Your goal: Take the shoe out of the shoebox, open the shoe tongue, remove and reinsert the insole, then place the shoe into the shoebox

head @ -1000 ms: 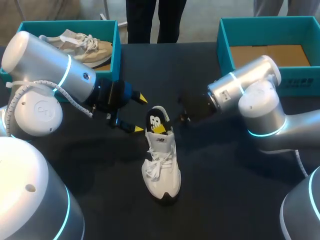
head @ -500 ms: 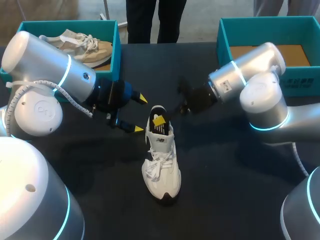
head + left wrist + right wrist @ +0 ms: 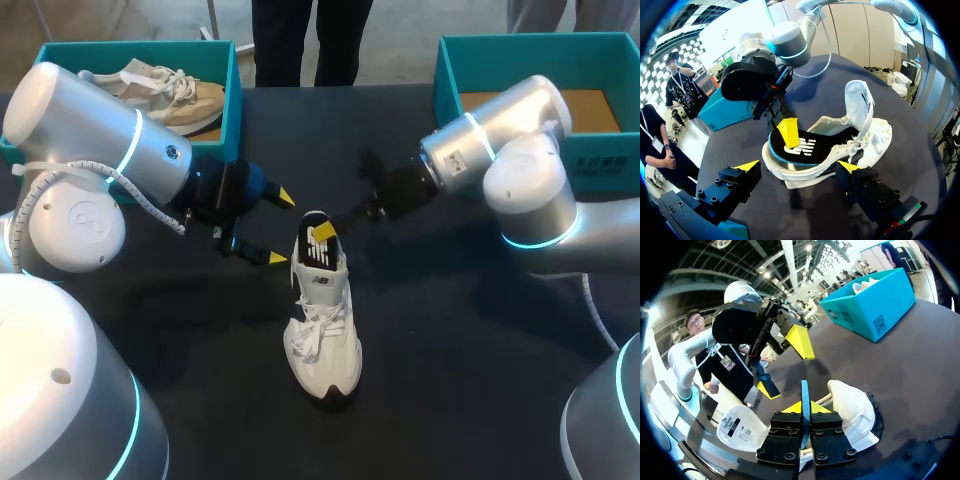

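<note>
Left claw (image 3: 279, 227), fingers spread wide, faces the heel side of the white shoe (image 3: 325, 320) across a narrow strip of bare black table (image 3: 450, 340). The shoe's mouth is blocked. The right claw (image 3: 803, 407) pinches the insole (image 3: 810, 147) there, and the raised tongue (image 3: 860, 102) stands just beyond. Open table lies past the toe, away from both claws.

Even overhead light falls on the matte black tabletop (image 3: 450, 380), where the left arm (image 3: 100, 140) and right arm (image 3: 520, 170) cast only soft, faint shadows. The white shoe (image 3: 322, 320) stands out brightly. Ceiling lamps flare in the right wrist view; a pale wall glares in the left.
</note>
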